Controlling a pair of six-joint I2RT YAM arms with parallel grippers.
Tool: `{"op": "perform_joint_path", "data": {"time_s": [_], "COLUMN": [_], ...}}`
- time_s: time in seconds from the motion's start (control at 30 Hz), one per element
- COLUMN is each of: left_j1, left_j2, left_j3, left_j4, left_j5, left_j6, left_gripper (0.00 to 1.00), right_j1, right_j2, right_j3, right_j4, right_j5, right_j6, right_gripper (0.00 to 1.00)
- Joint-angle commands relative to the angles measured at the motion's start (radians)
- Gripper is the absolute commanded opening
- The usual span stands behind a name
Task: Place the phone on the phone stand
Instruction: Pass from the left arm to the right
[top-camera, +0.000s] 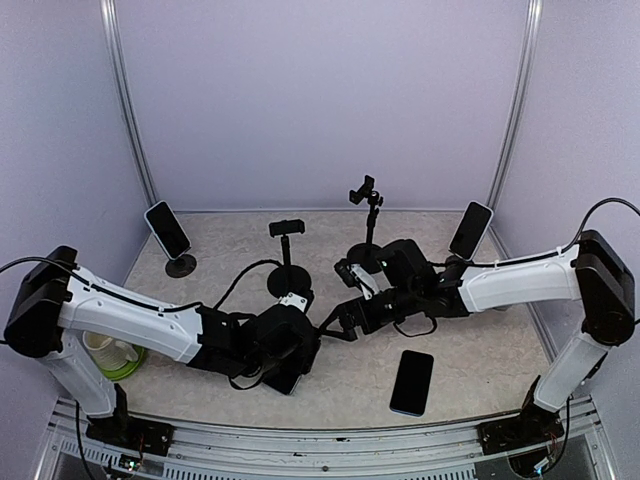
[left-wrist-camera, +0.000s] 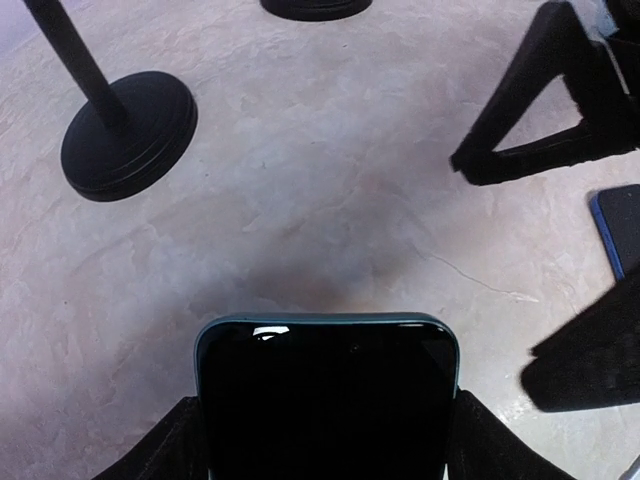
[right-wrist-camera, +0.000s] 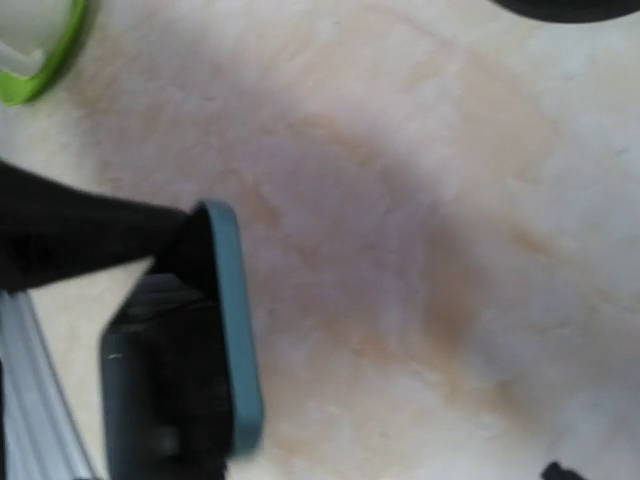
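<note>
Teal-edged, black-screened smartphone (left-wrist-camera: 325, 375) is clamped by its long sides between the fingers of the left gripper (left-wrist-camera: 325, 430), low over the beige marbled tabletop (left-wrist-camera: 330, 170); contact with the surface cannot be determined. The black round-based phone stand (top-camera: 288, 255) stands beyond it, its clamp empty. The right gripper (left-wrist-camera: 495, 270) is near the phone, jaws spread wide and holding nothing.
</note>
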Motion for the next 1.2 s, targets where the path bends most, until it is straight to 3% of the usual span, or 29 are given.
{"op": "perform_joint_path", "data": {"time_s": [0.0, 0.3, 0.7, 1.17], "left_j1": [-0.054, -0.111, -0.12, -0.122], "left_j2": [-0.038, -0.032, -0.032, -0.03], "left_j3": [0.019, 0.031, 0.04, 0.035], "left_j4": [0.103, 0.147, 0.169, 0.187], "left_j5": [-0.081, -0.141, -0.161, -0.164], "left_j6": [0.08, 0.138, 0.16, 0.164], "left_gripper": [0.69, 0.68, 0.69, 0.71], "right_j1": [0.005, 0.007, 0.016, 0.015], "right_j2": [0.034, 0.067, 0.109, 0.139], "right_j3": [0.037, 0.031, 0.055, 0.064], "right_j4": [0.019, 0.082, 0.116, 0.162], "right_j5": [-0.093, -0.231, -0.316, -0.369], "right_j6": [0.071, 0.121, 0.144, 0.171], "right_gripper": [0.94, 0.8, 0.55, 0.03]}}
